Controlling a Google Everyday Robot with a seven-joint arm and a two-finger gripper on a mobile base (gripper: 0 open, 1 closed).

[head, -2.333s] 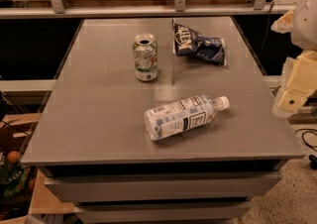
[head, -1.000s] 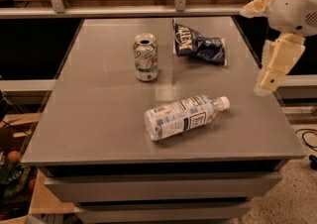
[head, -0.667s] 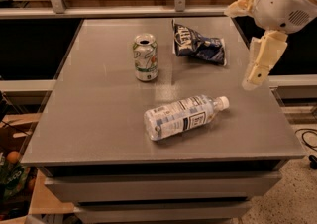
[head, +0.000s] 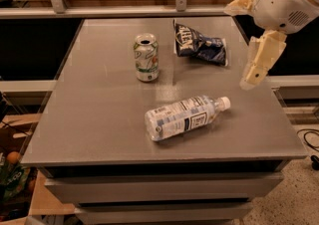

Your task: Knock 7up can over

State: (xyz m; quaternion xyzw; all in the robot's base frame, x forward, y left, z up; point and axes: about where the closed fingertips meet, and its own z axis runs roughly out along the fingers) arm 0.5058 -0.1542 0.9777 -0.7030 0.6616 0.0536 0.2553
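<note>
A clear water bottle (head: 184,118) lies on its side on the grey table (head: 84,119); a dark chip bag (head: 200,46) lies farther back

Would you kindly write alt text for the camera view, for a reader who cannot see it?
A 7up can stands upright on a grey table, the gripper hovering near the right edge; a chip bag and a water bottle lie nearby.

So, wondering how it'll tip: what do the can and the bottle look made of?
The can: thin printed metal, likely aluminium, silvery rim. The bottle: clear plastic, paper-looking label, white cap. The gripper, cream plastic by its look, hangs above the table's right edge.
</note>
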